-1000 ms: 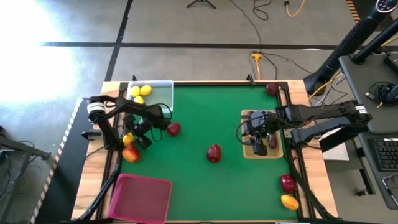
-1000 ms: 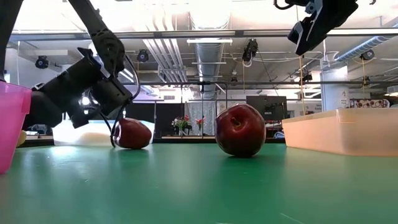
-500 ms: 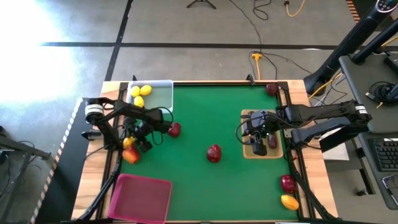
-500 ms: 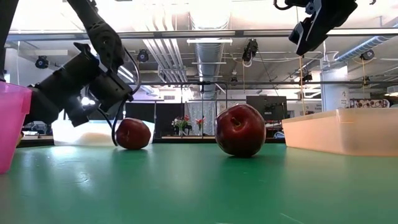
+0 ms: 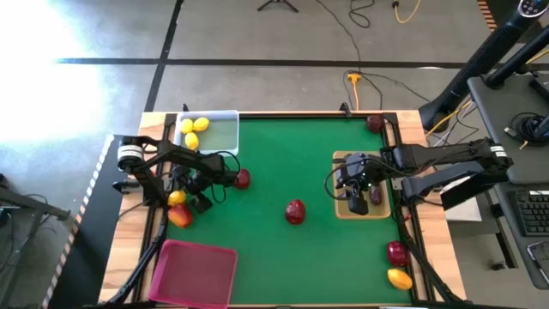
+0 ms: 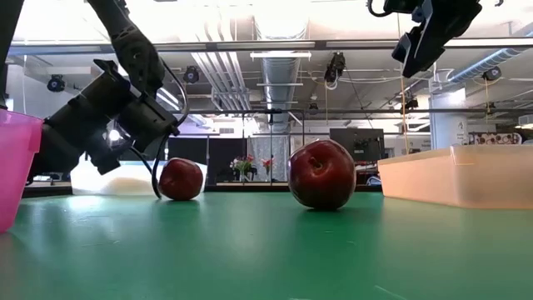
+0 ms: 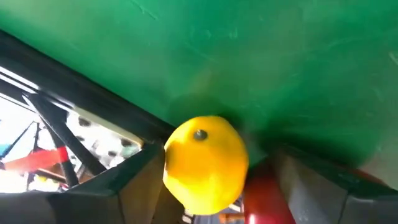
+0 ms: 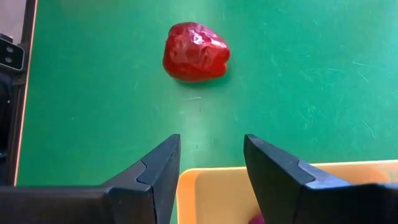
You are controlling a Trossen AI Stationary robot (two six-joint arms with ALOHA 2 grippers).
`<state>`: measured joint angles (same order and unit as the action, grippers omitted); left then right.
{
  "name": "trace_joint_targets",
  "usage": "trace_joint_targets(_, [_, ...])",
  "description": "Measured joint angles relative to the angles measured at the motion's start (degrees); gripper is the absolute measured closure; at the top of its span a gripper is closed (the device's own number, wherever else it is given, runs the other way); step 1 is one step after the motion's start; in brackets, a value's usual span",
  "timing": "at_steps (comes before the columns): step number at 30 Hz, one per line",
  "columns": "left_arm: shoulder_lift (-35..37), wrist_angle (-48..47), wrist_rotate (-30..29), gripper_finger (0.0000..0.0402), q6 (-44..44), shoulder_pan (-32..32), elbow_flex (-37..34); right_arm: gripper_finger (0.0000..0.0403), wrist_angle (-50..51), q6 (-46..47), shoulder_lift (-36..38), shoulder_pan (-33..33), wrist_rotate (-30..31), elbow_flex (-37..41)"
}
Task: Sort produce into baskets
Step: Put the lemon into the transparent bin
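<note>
A yellow lemon (image 7: 205, 165) lies at the table's left edge beside a red-orange fruit (image 5: 181, 215). My left gripper (image 5: 182, 196) is open, slanting down with a finger on either side of the lemon. Over the tan tray (image 5: 340, 209), which holds dark purple pieces (image 5: 375, 195), my right gripper (image 8: 210, 167) hangs open with nothing between its fingers. Two red fruits (image 5: 295, 210) (image 5: 242, 178) rest on the green mat. The clear bin (image 5: 221, 129) at the far left holds lemons (image 5: 194, 126). The magenta bin (image 5: 193, 273) stands at the near left. My left gripper stands open around the lemon. One finger (image 7: 134, 180) lies right beside the lemon's side (image 7: 169, 168); whether it touches I cannot tell. The other finger (image 7: 311, 186) stands apart from it. The lemon rests on the mat.
A black frame (image 7: 74, 134) runs along the table's left edge just behind the lemon. A red fruit (image 5: 396, 252) and a yellow one (image 5: 399, 278) lie at the near right corner, and another red fruit (image 5: 374, 123) at the far right.
My left gripper has swung a little toward the table's near side, over the lemon. My right gripper has stayed above the tan tray.
</note>
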<state>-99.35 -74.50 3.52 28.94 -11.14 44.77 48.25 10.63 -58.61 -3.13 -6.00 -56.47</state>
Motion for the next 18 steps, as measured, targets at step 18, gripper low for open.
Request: trace_joint_targets(18, [-1.7,-0.5,5.2,0.0113,2.8,1.9,0.4,0.0234,-0.1,2.2,0.0,0.0,0.0,-0.3])
